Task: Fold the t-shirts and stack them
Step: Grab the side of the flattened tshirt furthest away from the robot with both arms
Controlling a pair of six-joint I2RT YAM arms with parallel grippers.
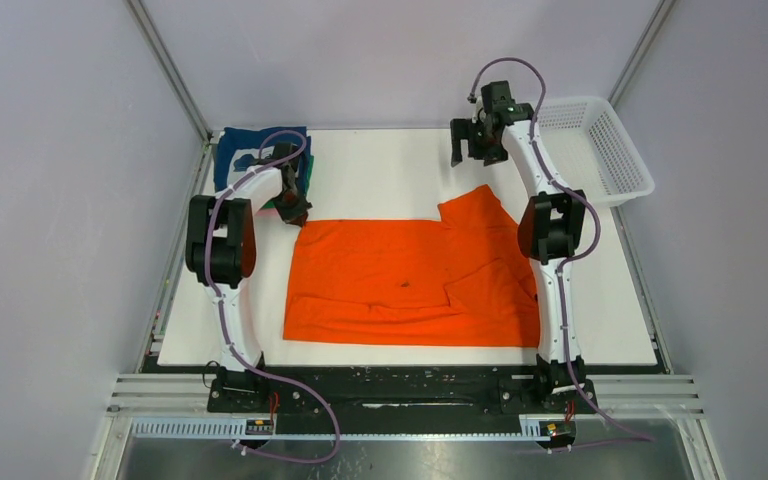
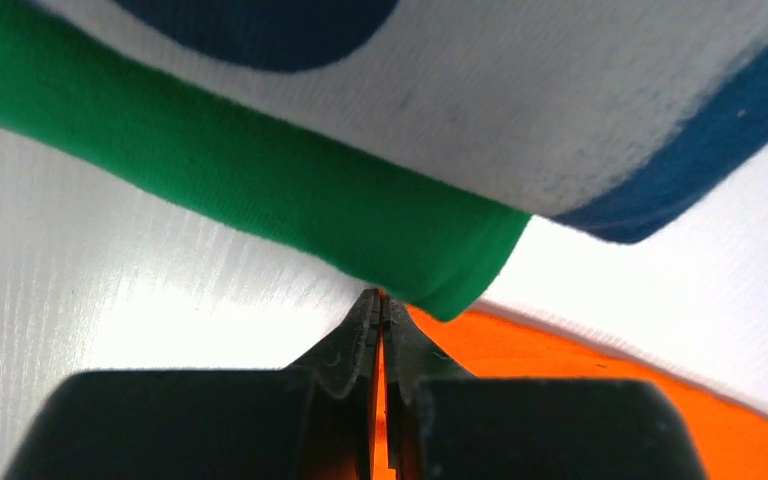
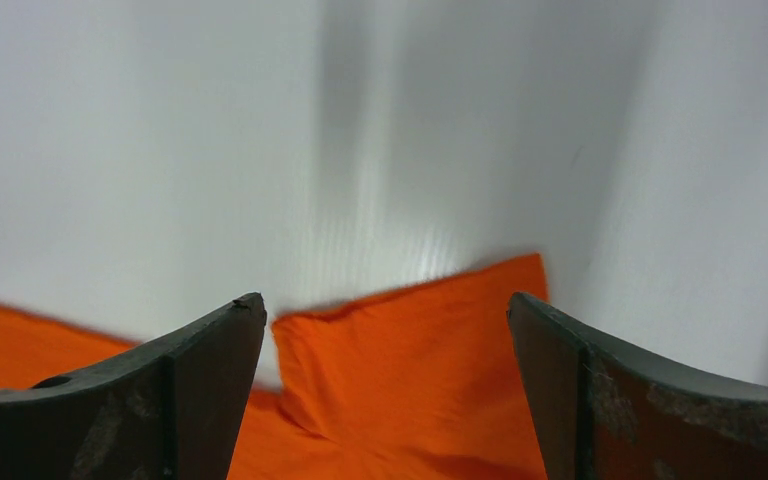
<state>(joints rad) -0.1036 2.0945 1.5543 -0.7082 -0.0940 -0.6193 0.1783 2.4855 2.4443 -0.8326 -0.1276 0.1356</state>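
Left gripper [image 1: 294, 212] is down at the far left corner of the orange t-shirt [image 1: 410, 280], and the wrist view settles it: jaws pressed together with a thin sliver of orange cloth pinched between them. Clamped on the shirt, no doubt.

Right in front of those fingers [image 2: 345, 345] is the folded pile, with the green t-shirt [image 2: 260, 180] underneath and the navy t-shirt [image 2: 680, 190] with its white print on top. The green fold's edge hangs just over the fingertips. From above, that pile lies at the far left corner of the table [image 1: 380, 170], right by the orange corner; touching or not, I cannot tell.

Over to the right gripper [image 1: 478, 152]: it hangs above the table beyond the shirt's far right sleeve, jaws spread wide, nothing between them. Its own camera looks down on the sleeve's end, framed between the two fingers.

The orange shirt lies flat mid-table, its right sleeve pointing to the far side and its lower sleeve folded in across the right half. A white mesh basket [image 1: 600, 150] sits at the far right corner.
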